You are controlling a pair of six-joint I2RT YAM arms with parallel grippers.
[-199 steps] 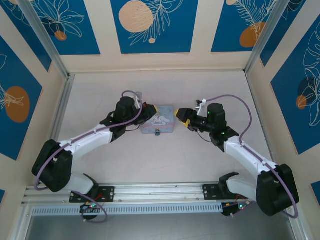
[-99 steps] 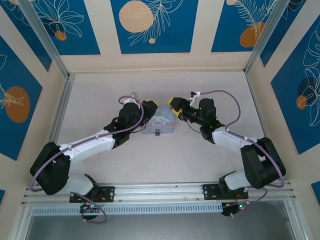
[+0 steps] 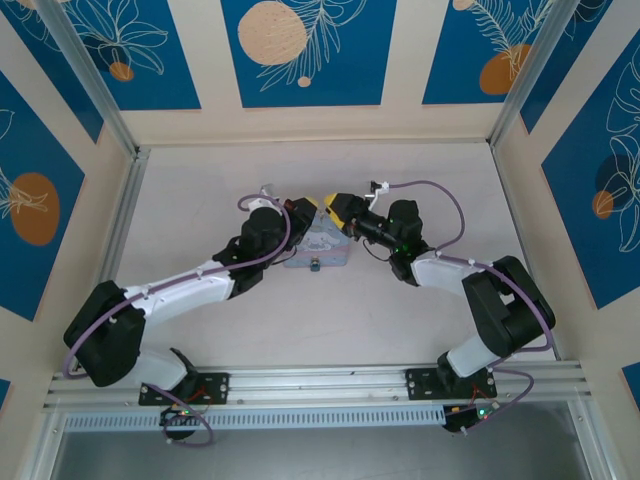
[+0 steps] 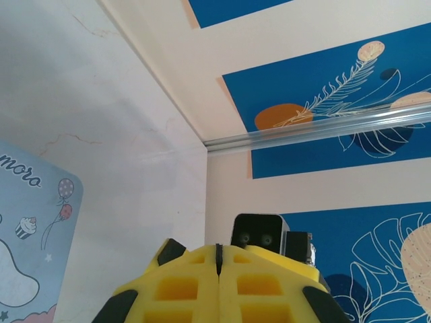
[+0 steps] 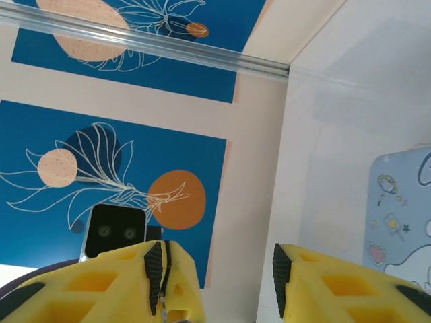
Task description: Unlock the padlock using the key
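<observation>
Right gripper (image 5: pixel 220 279) hangs parted above pale tabletop (image 5: pixel 357 121), facing blue-patterned wall (image 5: pixel 121 74).

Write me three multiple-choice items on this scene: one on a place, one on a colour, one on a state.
1. In the top view the tin lies:
A between the two arms' tips; B against the back wall; C on the near rail.
2. The right gripper has fingers coloured:
A red; B yellow; C green.
3. The left gripper is:
A open wide; B holding the tin; C shut.

Key:
1. A: an arm tip flanks each side of it.
2. B: its wrist view shows yellow foam.
3. C: its two halves meet with no gap.
</observation>
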